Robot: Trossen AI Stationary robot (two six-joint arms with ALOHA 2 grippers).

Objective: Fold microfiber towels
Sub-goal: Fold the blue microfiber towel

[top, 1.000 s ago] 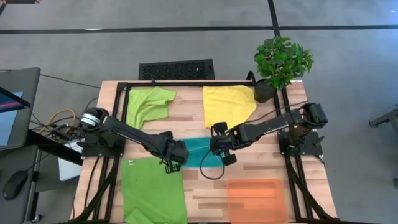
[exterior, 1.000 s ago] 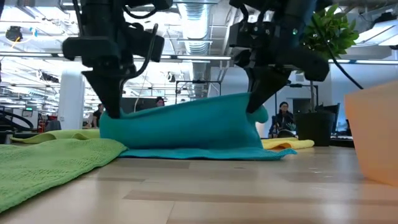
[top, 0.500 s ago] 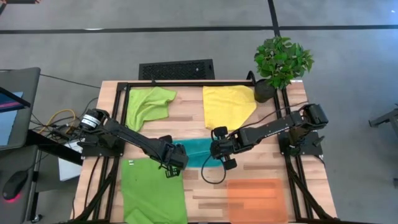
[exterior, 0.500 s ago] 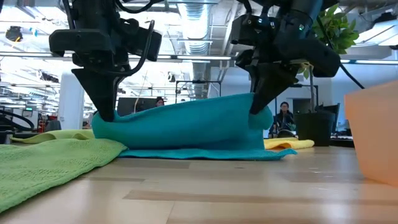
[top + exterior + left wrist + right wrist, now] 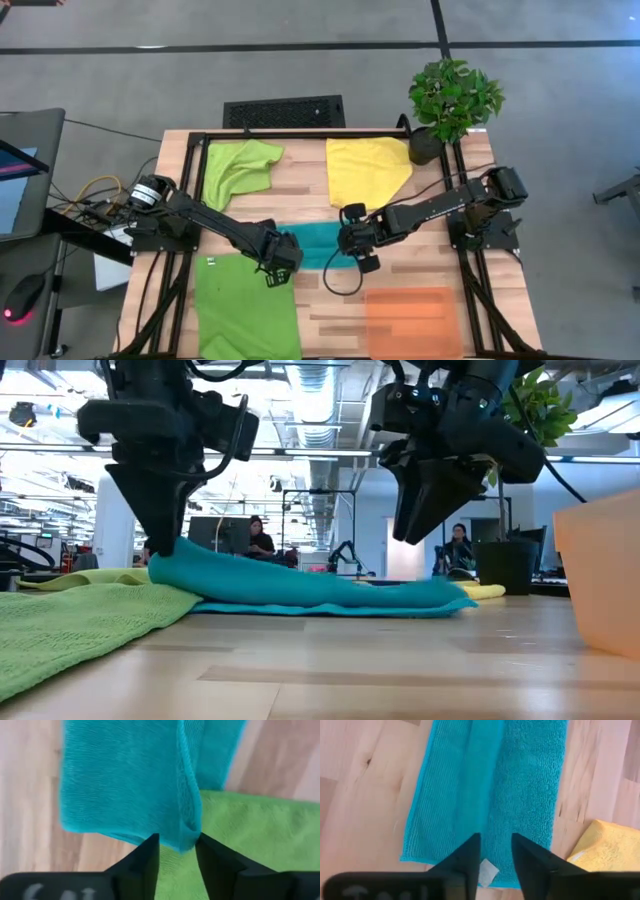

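Teal towel (image 5: 318,245) lies folded mid-table. Release step: right gripper (image 5: 425,525) parted, clear above; left gripper (image 5: 177,852) parted, straddling the fold corner. Next: lift away, flatten.

A plain teal towel (image 5: 318,243) lies at the centre of a pale wood-grain bench (image 5: 310,185), flanked by two lime green towels (image 5: 243,305) (image 5: 240,166) and a yellow towel (image 5: 367,170), all unpatterned. An orange bin (image 5: 411,320) sits nearby. The black left gripper (image 5: 277,266) and black right gripper (image 5: 354,250) match their dark arms; a leafy green plant (image 5: 453,98) stands in a black pot.
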